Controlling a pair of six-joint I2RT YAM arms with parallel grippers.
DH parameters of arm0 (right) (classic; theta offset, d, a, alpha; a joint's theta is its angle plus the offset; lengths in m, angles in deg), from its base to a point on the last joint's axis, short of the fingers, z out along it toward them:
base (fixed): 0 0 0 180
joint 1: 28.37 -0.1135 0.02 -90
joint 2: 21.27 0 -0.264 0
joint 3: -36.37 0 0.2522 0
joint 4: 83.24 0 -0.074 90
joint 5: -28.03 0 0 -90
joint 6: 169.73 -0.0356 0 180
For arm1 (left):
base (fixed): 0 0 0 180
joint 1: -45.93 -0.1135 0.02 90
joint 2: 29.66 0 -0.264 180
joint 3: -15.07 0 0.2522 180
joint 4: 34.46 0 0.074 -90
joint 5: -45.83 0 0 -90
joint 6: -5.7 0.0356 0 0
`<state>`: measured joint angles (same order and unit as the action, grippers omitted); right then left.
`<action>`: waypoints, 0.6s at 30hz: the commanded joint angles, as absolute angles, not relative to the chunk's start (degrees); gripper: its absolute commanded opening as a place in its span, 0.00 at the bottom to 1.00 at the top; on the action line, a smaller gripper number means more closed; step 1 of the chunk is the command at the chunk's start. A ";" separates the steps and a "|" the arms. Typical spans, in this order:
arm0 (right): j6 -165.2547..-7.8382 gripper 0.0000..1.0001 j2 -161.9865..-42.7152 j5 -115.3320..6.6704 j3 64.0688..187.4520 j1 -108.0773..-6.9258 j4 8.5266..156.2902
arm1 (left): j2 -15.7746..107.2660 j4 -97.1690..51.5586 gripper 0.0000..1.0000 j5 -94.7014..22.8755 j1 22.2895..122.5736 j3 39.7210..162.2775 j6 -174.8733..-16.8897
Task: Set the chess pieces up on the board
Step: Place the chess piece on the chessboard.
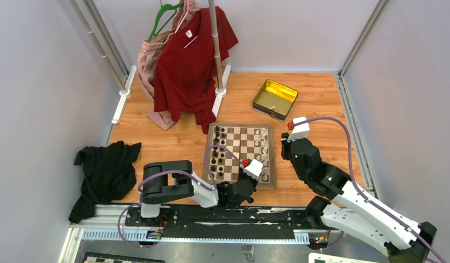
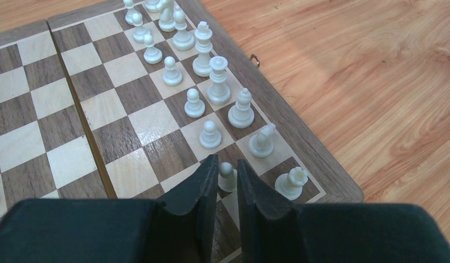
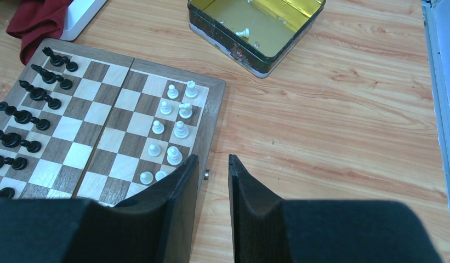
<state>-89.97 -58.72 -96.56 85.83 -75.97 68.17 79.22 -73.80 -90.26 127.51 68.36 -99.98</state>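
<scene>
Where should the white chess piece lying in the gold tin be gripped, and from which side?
Pinch the white piece across its narrow middle, coming straight down from above. It seems to lie on its side on the tin floor, so its length is exposed upward, while the tin's raised walls would likely block a sideways approach.

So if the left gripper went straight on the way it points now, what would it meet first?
The left gripper would meet the small white pawn sitting between its fingertips, near the corner of the board. Whether they already touch is unclear.
</scene>
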 commanded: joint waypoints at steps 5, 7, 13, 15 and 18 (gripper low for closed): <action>-90.15 0.31 -58.95 -98.01 85.81 -77.14 67.80 | 79.34 -76.42 0.33 -91.53 128.59 68.74 -99.38; -90.16 0.31 -59.06 -98.01 85.81 -77.24 67.83 | 79.16 -76.42 0.33 -91.54 128.79 68.59 -99.33; -90.15 0.31 -58.93 -98.00 85.63 -77.63 67.99 | 77.86 -76.42 0.33 -93.00 129.62 67.64 -98.91; -90.05 0.31 -58.89 -98.14 85.72 -77.88 67.92 | 76.67 -76.29 0.33 -94.14 130.05 66.88 -98.74; -90.01 0.31 -58.66 -98.58 85.72 -78.47 67.84 | 73.29 -76.01 0.33 -96.51 130.94 64.90 -98.43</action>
<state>-89.97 -59.20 -96.60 85.83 -77.02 68.13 78.11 -74.00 -91.31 129.59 67.27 -99.24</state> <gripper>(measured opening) 0.307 0.329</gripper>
